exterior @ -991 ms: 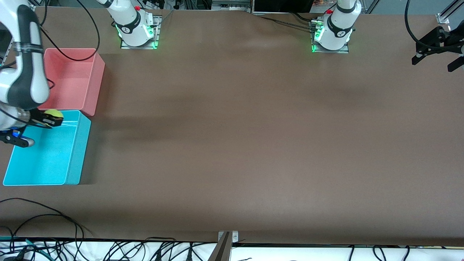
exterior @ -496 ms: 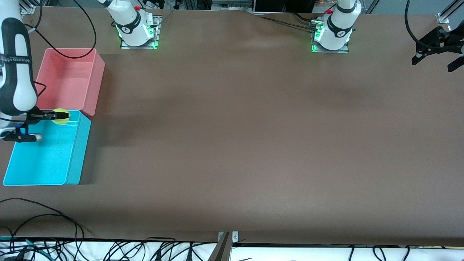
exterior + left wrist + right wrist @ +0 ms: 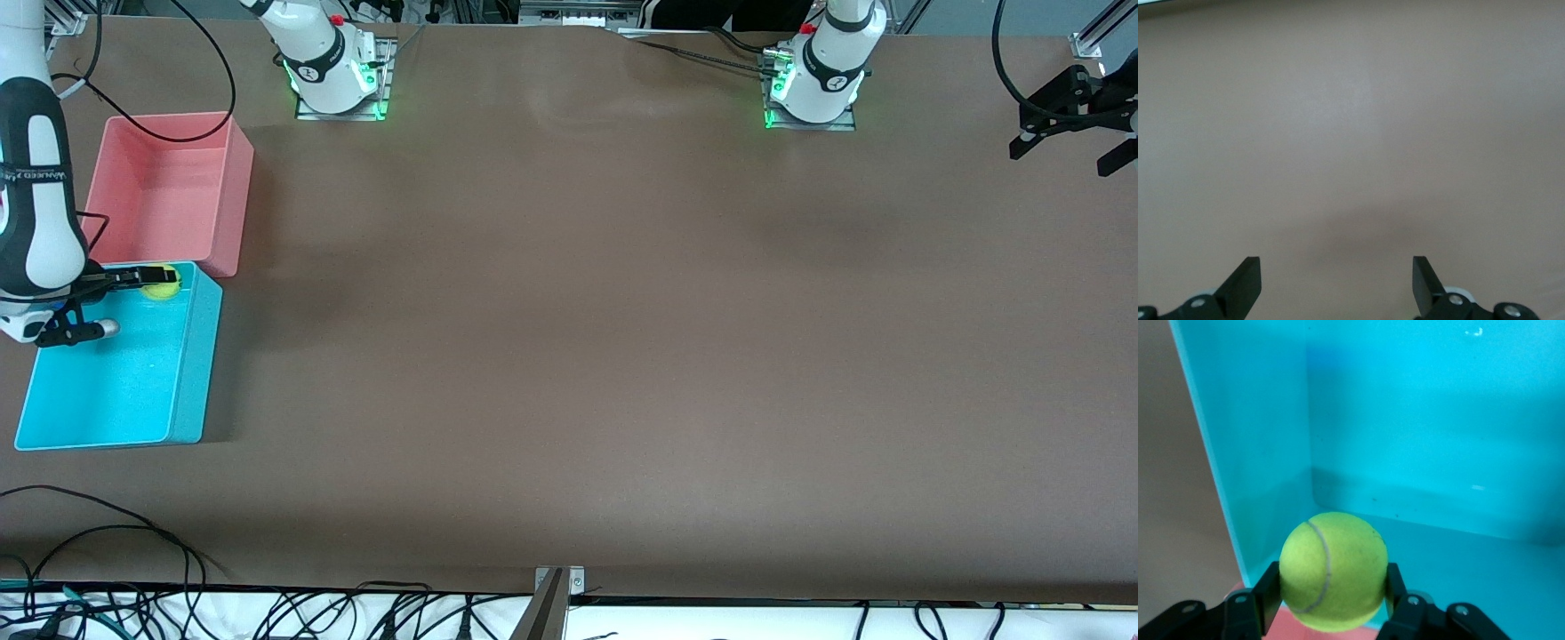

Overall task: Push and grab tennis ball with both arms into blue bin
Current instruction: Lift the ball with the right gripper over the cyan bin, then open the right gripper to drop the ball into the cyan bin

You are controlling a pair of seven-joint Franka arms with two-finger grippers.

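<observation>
The tennis ball [image 3: 162, 283] is held clamped between the fingers of the right gripper [image 3: 151, 279], over the corner of the blue bin [image 3: 191, 373] that adjoins the pink bin [image 3: 227, 204]. In the right wrist view the ball [image 3: 1333, 571] is seen pinched on both flanks, with the bin's cyan walls and floor [image 3: 1438, 420] directly below it. The pushing and grabbing are judged complete and the carry essentially finished; only the release into the bin is left. The ball is not yet resting on the bin floor.

Being a sphere, the ball has no long axis. Its seam is seen as a curved line on the face turned to the wrist camera. The bin's long axis runs from the pink bin toward the front camera.

The left gripper [image 3: 1071, 120] waits, jaws spread and empty, over bare table [image 3: 622, 311] at the left arm's end, well apart from the blue bin.
</observation>
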